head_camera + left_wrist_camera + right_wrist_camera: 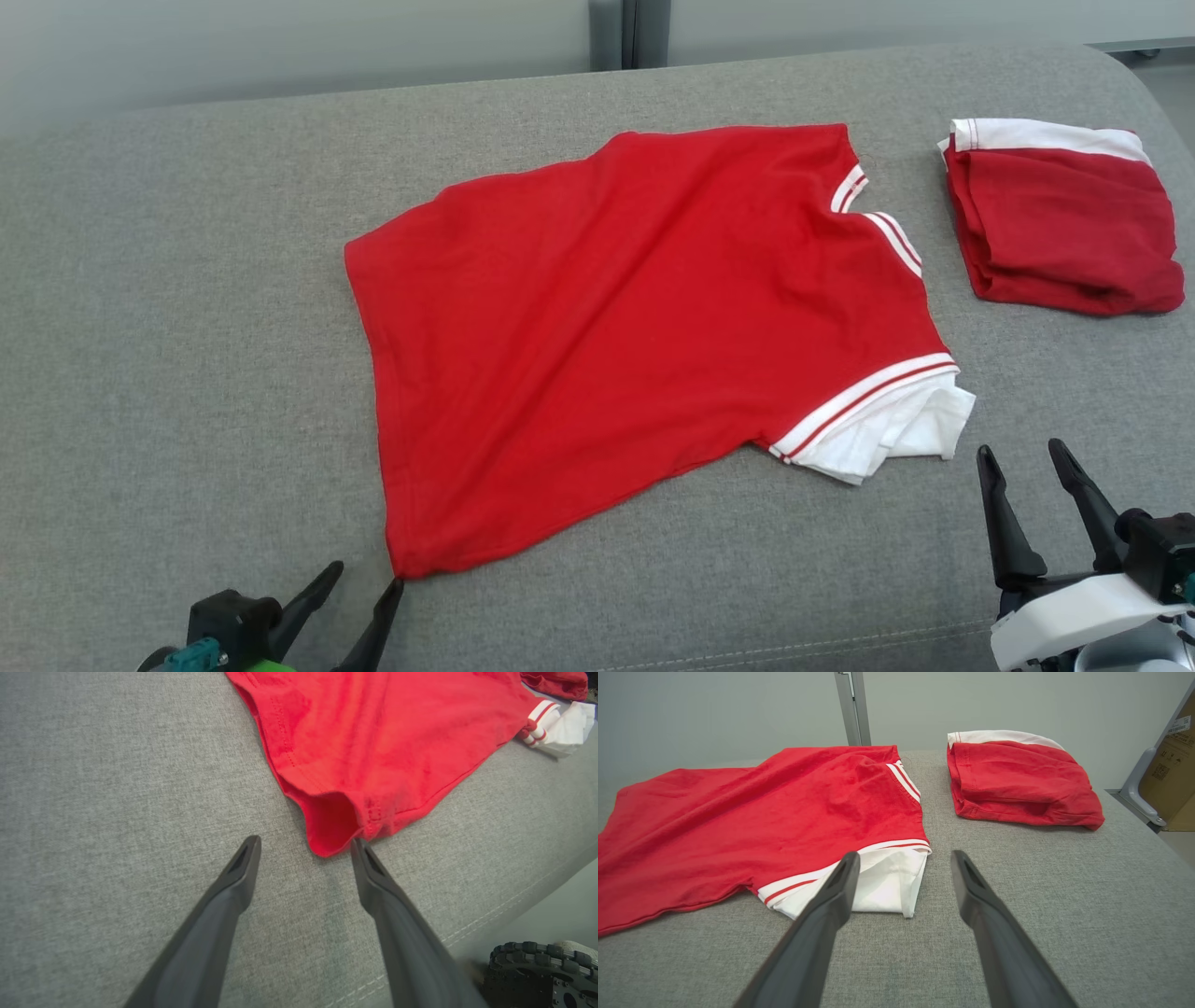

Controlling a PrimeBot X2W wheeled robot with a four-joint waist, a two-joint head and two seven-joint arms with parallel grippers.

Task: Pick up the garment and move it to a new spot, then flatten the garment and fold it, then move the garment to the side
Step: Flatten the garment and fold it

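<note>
The garment point(644, 327) is a red shirt with white-striped trim, spread mostly flat across the grey cushion point(168, 327), its white sleeve point(896, 429) at the near right. My left gripper point(364, 574) stands open at the shirt's near hem corner; in the left wrist view that corner point(331, 833) lies just beyond my left gripper point(306, 842), touching the right fingertip point(362, 851). My right gripper point(1022, 453) is open near the sleeve, holding nothing; in the right wrist view my right gripper point(903, 856) points past the sleeve point(887, 886) of the garment point(752, 812).
A second red garment point(1060, 229), folded, with a white band, lies at the far right of the cushion, also seen as the folded garment point(1017, 784). The cushion's front seam point(490, 914) and a black wheel point(542, 970) are close by. A cardboard box point(1174, 760) stands at the right.
</note>
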